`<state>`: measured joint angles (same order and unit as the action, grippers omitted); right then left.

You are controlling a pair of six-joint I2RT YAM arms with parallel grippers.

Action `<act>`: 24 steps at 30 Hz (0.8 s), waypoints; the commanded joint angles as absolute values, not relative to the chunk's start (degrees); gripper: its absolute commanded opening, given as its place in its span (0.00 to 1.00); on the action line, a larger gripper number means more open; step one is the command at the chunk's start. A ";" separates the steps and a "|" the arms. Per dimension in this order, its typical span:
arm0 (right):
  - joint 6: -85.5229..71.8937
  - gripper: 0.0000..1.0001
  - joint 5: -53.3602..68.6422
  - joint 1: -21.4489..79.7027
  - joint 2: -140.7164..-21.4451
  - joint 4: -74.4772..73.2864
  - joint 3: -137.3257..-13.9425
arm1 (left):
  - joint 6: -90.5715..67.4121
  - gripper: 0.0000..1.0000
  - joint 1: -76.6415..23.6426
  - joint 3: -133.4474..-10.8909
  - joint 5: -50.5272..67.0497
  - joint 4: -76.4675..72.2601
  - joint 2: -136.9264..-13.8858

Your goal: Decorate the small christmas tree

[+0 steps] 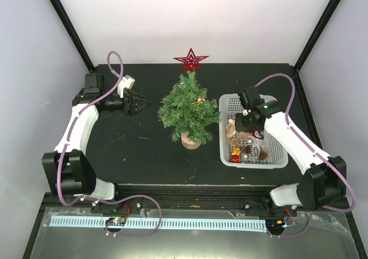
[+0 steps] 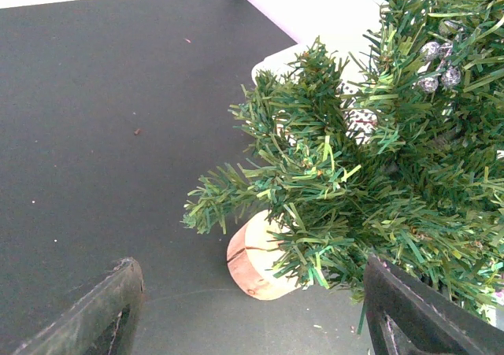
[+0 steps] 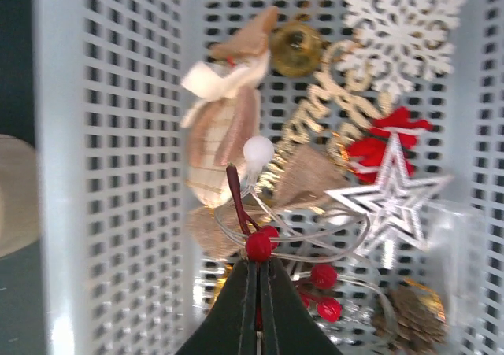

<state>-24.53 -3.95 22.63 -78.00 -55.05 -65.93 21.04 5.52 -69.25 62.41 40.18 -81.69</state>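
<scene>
Tree (image 1: 188,112) wears a star (image 1: 191,60) and few baubles (image 2: 437,64); basket (image 1: 223,138) is full. My right fingers (image 3: 266,300) pinch a berry sprig (image 3: 258,245); left fingers (image 2: 102,316) hang released.

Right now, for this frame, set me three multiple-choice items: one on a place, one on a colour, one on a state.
1. Where does the white basket stand?
A) left of the small christmas tree
B) right of it
C) behind it

2. The star on the treetop is:
A) red
B) gold
C) silver

3. The right end effector is:
A) wide open
B) out of view
C) shut on a red berry sprig

Key:
1 B, the top view shows the basket on the tree's right.
2 A, the star is plainly red.
3 C, the right wrist view shows the fingers closed on the sprig.
</scene>
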 commanded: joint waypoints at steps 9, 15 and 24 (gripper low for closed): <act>-22.82 0.01 -16.12 28.21 -83.26 -64.98 -69.64 | 22.86 0.77 5.03 -72.18 64.16 41.06 -81.45; -23.27 0.01 -14.23 28.20 -84.69 -65.70 -68.61 | 24.82 0.77 4.92 -74.26 64.51 43.23 -82.25; -23.09 0.01 -7.29 27.76 -90.52 -65.45 -69.34 | 27.78 0.77 4.91 -75.34 64.80 44.92 -82.87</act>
<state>-23.20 -10.20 28.03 -89.69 -64.82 -68.69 24.75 5.15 -73.08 63.33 43.13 -82.28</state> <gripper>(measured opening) 0.016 0.771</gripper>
